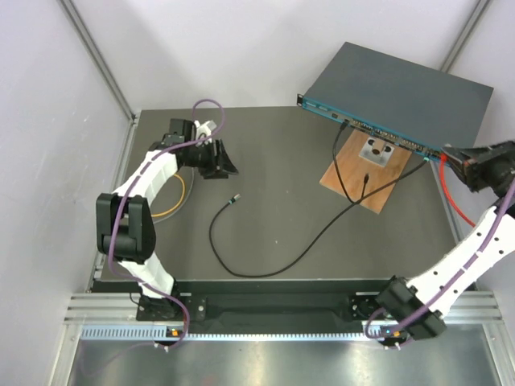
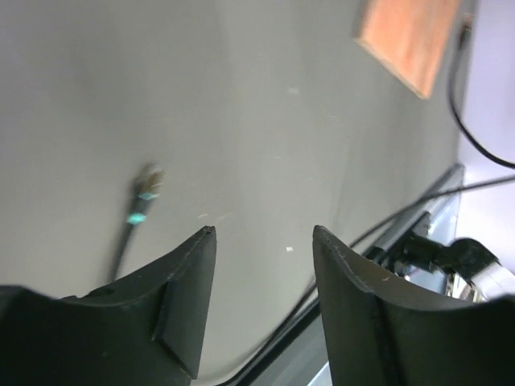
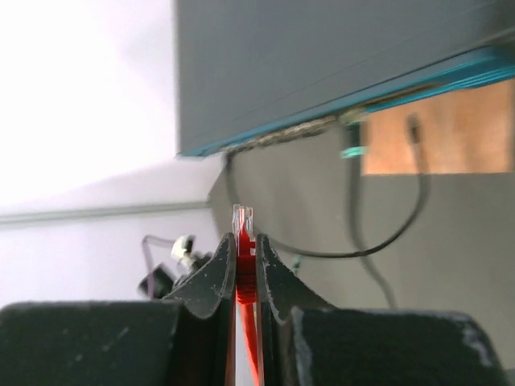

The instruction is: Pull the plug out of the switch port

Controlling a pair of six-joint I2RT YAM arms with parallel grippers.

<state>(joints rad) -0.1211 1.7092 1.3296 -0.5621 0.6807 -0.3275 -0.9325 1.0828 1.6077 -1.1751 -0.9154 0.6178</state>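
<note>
Surface: dark grey matt tabletop (image 1: pixel 273 145), white walls round it, alu frame posts at the corners.
R gripper (image 3: pixel 245 241): jaws all but shut, pinching the red plug (image 3: pixel 242 219) by its boot. Clear tip sticks out just past the fingertips.
Red cable (image 3: pixel 251 346): runs back btw the jaws toward the wrist. Thin, prob. limp.
Plug pos.: btw R jaws, apart from the switch (image 3: pixel 322 56). A gap shows to the teal port face (image 3: pixel 467 74), so prob. already out of its port.
Handling, plug: light, small, hard plastic, likely slick, latch tab prob. brittle. Best hold is on the boot/body sides, not the cable. Pull straight back, no twist.
Handling, switch: stiff metal box, looks heavy enough to stay put under a light tug.
Beyond R jaws, to the right: black cable (image 3: pixel 352 151) w/ teal boot, plugged into the port face. Wooden board (image 3: pixel 438 129) past it.
L gripper (image 2: pixel 264 233): jaws part open, nothing btw them.
Ahead-left of L jaws: loose black plug (image 2: pixel 143 193) lying on the tabletop, apart from the fingertips.
</note>
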